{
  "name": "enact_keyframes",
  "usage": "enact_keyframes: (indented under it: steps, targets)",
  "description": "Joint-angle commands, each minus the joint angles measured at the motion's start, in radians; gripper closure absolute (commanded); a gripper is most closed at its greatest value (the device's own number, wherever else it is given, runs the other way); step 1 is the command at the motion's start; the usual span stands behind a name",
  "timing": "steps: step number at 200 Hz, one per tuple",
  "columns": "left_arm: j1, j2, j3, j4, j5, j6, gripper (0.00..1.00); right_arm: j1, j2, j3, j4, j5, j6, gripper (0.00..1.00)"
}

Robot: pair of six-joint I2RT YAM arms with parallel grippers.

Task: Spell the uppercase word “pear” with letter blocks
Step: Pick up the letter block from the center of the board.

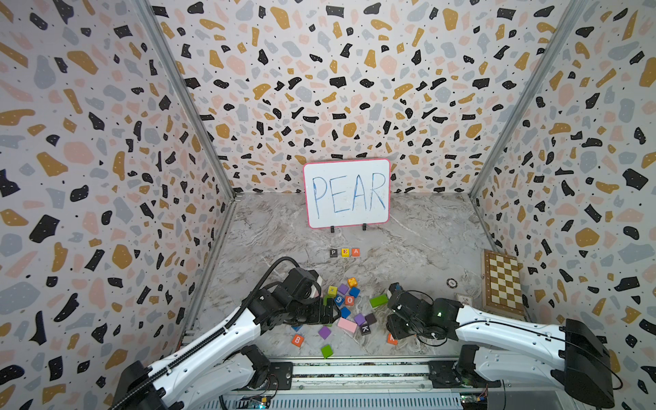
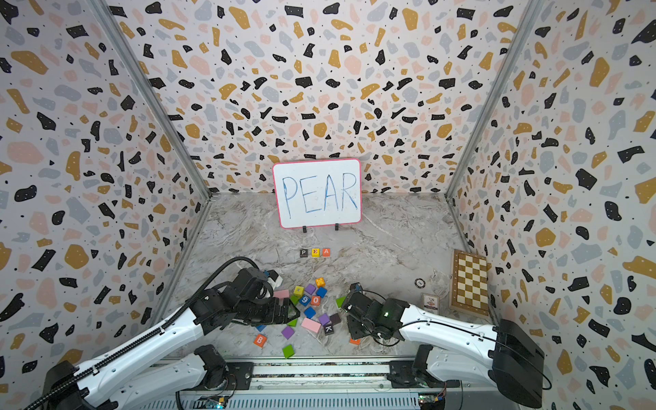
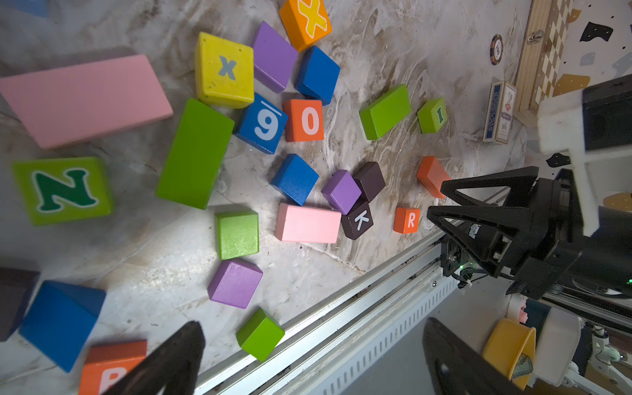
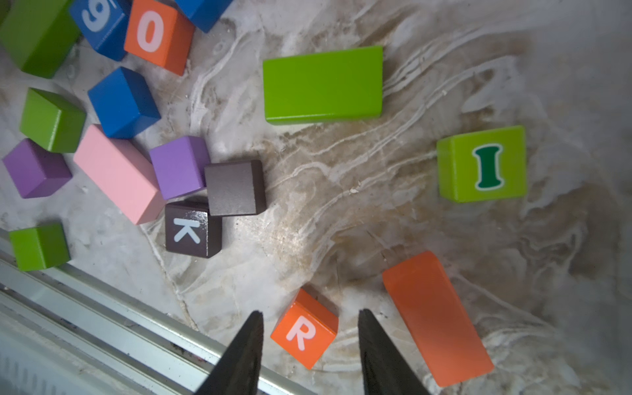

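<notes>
Both empty | right hand (image 4: pixel 311 312) parted around R block (image 4: pixel 304 330), not touching | left hand (image 3: pixel 313 323) spread wide

PEAR in blue marker on the whiteboard (image 1: pixel 347 193). Row in front: P cube (image 1: pixel 333 252), E cube (image 1: pixel 345 252), A cube (image 1: pixel 355 252). Loose: R cube (image 4: pixel 304 330), K cube (image 4: pixel 191 229), B cube (image 1: pixel 297 340), 9 cube (image 3: pixel 263 123), 0 cube (image 3: pixel 304 119), yellow x cube (image 3: pixel 225 70), orange X cube (image 3: pixel 306 20), N cube (image 3: pixel 63 189), I cube (image 4: pixel 482 164).

Left arm (image 1: pixel 213 337): enters from 7 o'clock, forearm extended toward 2 o'clock. Left gripper (image 3: pixel 313 325): jaws spread wide. Right arm (image 1: pixel 504 328): enters from 4 o'clock, forearm extended toward 9 o'clock, wrist pitched downward. Right gripper (image 4: pixel 309 313): low, jaws parted, not clamped.
</notes>
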Motion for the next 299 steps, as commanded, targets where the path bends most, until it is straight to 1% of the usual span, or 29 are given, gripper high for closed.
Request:
enact_keyframes:
  steps: [1, 15, 31, 55, 80, 84, 97, 114, 129, 154, 174, 199, 224, 254, 299]
  targets:
    - [-0.005, 0.003, -0.009, 0.019, -0.001, -0.001, 0.01, 0.008, 0.004, -0.006, -0.005, 0.013, 0.028, 0.52]
    - [-0.006, 0.003, -0.006, 0.009, 0.0, -0.006, 0.01, 0.017, 0.004, -0.007, -0.016, 0.017, 0.062, 0.52]
    - [-0.022, 0.001, 0.003, -0.019, -0.019, -0.017, 0.01, 0.054, -0.008, -0.002, -0.042, 0.033, 0.124, 0.53]
    - [-0.103, 0.0, 0.015, -0.058, -0.09, -0.038, 0.01, 0.129, -0.04, -0.017, -0.086, 0.055, 0.224, 0.53]
    - [-0.2, -0.027, -0.025, -0.022, -0.136, -0.11, 0.01, 0.222, -0.11, -0.057, -0.115, 0.068, 0.337, 0.54]
    - [-0.213, -0.033, -0.033, -0.015, -0.143, -0.142, 0.01, 0.233, -0.125, -0.064, -0.118, 0.07, 0.355, 0.53]
    - [-0.258, -0.032, -0.049, -0.007, -0.158, -0.171, 0.01, 0.266, -0.177, -0.085, -0.122, 0.067, 0.409, 0.54]
    - [-0.297, -0.024, -0.054, -0.012, -0.176, -0.189, 0.01, 0.289, -0.227, -0.117, -0.124, 0.051, 0.462, 0.53]
    - [-0.31, -0.028, -0.056, -0.011, -0.177, -0.193, 0.01, 0.297, -0.253, -0.143, -0.112, 0.036, 0.486, 0.53]
    - [-0.311, -0.041, -0.073, 0.009, -0.176, -0.196, 0.01, 0.297, -0.252, -0.143, -0.088, 0.041, 0.475, 0.52]
    - [-0.311, -0.037, -0.076, 0.016, -0.173, -0.195, 0.01, 0.292, -0.219, -0.131, -0.066, 0.041, 0.447, 0.5]
    - [-0.311, -0.029, -0.084, 0.038, -0.167, -0.194, 0.01, 0.231, -0.181, -0.138, -0.04, 0.004, 0.393, 0.5]
    - [-0.312, -0.01, -0.081, 0.05, -0.164, -0.187, 0.01, 0.175, -0.181, -0.149, 0.006, -0.023, 0.342, 0.5]
    - [-0.311, 0.008, -0.077, 0.058, -0.159, -0.178, 0.01, 0.135, -0.152, -0.15, 0.041, -0.051, 0.299, 0.5]
    - [-0.311, 0.028, -0.075, 0.07, -0.156, -0.169, 0.01, 0.108, -0.089, -0.149, 0.079, -0.076, 0.26, 0.5]
